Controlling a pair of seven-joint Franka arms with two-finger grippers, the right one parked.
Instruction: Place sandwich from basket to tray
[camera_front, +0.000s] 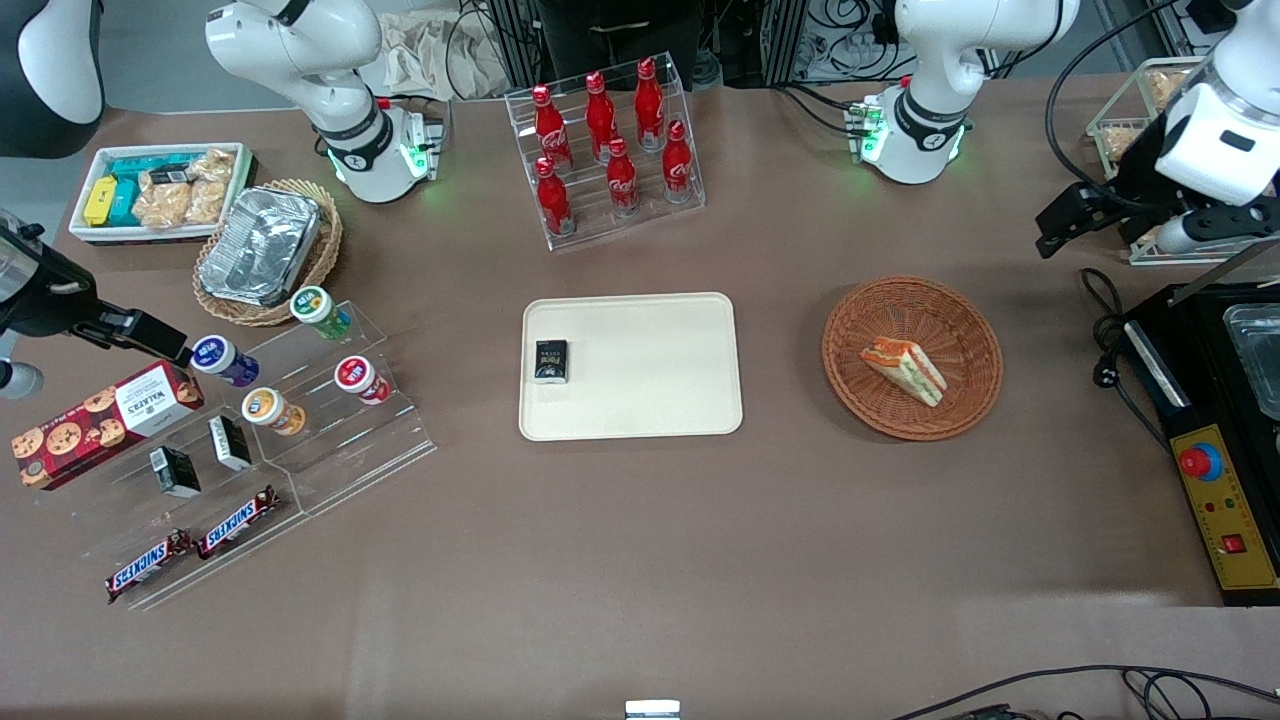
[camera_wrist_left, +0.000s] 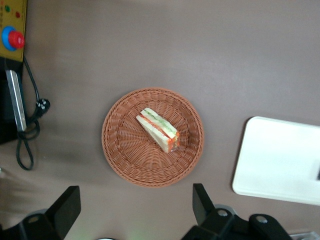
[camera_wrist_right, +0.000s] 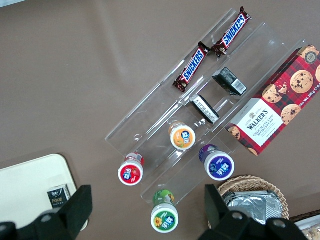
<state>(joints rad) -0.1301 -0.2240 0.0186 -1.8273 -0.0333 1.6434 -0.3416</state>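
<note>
The sandwich (camera_front: 903, 370) is a triangular white-bread wedge with red, orange and green filling. It lies in the round reddish-brown wicker basket (camera_front: 870, 310). The cream tray (camera_front: 650, 400) lies beside the basket, toward the parked arm's end, with a small black box (camera_front: 550, 360) on it. My left gripper (camera_front: 1047, 232) hangs high above the table, empty. It is farther from the front camera than the basket and toward the working arm's end. In the left wrist view the gripper (camera_wrist_left: 135, 202) is open wide, with the sandwich (camera_wrist_left: 159, 130), the basket (camera_wrist_left: 125, 150) and the tray's corner (camera_wrist_left: 280, 160) below it.
A black control box (camera_front: 1215, 480) with a red button and a cable (camera_front: 1105, 330) lie beside the basket at the working arm's end. A clear rack of red bottles (camera_front: 610, 140) stands farther back than the tray. A clear snack shelf (camera_front: 330, 440) is at the parked arm's end.
</note>
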